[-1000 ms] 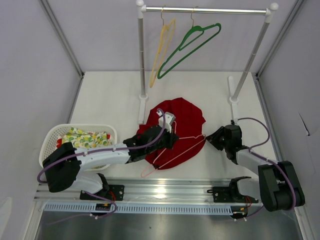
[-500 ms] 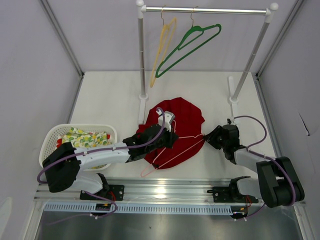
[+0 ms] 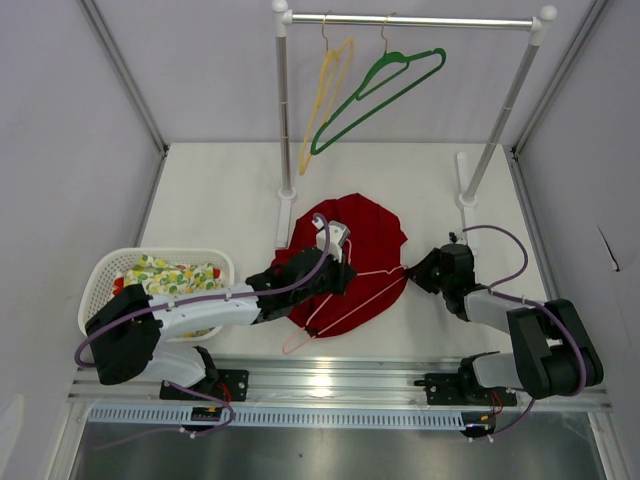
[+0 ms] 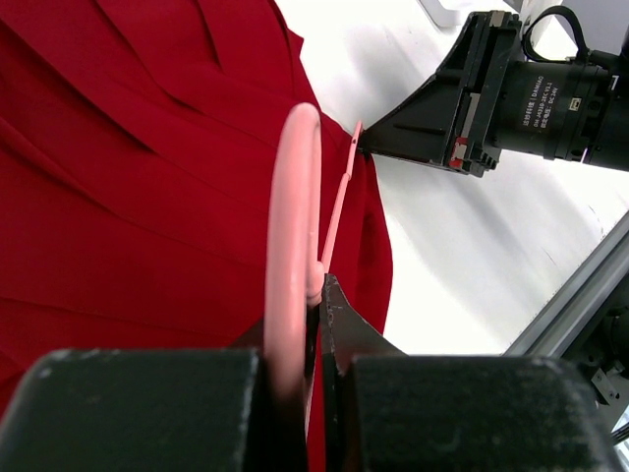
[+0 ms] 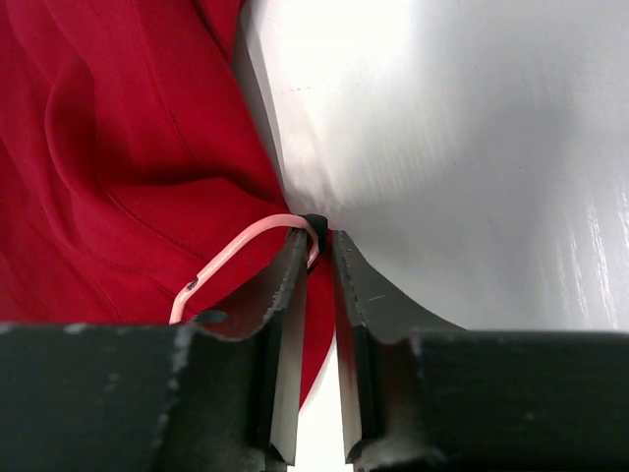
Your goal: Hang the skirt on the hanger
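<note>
The skirt [image 3: 352, 245] lies spread on the white table [image 3: 220, 200], near the middle, just in front of the left foot of the clothes rail [image 3: 415, 19]. It is plain deep red, roundish, and it has soft folds that run over its surface. Its longer side goes from the near left to the far right.

The hanger [image 4: 293, 236] lies on the near part of the skirt. It is a thin pale pink wire triangle. Its long axis goes from the near left to the right, and the small hook points to the far side, over the cloth.

The left gripper [image 4: 316, 305] has its fingers closed on the pink wire near the neck of the hanger. The right gripper [image 5: 316, 241] is low at the right edge of the skirt. Its fingers are almost together and the rounded right end of the hanger sits between their tips.
</note>
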`<state>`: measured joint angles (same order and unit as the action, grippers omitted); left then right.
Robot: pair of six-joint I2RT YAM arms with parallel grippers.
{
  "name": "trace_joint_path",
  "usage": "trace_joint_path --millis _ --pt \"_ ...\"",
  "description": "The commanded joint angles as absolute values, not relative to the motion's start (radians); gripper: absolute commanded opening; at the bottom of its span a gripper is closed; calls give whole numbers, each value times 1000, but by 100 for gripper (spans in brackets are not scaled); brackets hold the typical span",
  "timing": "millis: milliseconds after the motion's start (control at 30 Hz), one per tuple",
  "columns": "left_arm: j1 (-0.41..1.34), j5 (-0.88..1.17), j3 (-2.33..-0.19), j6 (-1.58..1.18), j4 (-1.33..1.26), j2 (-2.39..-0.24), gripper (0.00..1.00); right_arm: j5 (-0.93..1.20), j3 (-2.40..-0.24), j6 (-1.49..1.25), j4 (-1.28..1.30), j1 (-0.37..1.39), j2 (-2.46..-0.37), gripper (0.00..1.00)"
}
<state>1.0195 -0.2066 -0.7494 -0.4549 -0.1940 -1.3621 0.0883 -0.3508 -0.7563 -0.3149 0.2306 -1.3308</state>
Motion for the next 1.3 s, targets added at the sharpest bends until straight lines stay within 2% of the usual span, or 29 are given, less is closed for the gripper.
trace_joint_path --millis 0,133,267,1000,1267 --pt "1006 -218 -765 -428 -97 -1382 0 51 -368 -729 -362 230 -1344 17" --pt "1006 -215 -765 -426 -97 -1387 0 48 -374 -727 -365 230 -1347 4" --pt "1005 -216 -770 -425 -92 -1393 0 43 -379 -715 -351 229 -1330 0" --pt "1006 -192 -743 -423 -138 -1365 0 2 -387 -664 -127 264 -1081 0" --pt "1008 -40 -729 -396 -208 -1377 0 -23 -411 -654 -114 281 -1092 0"
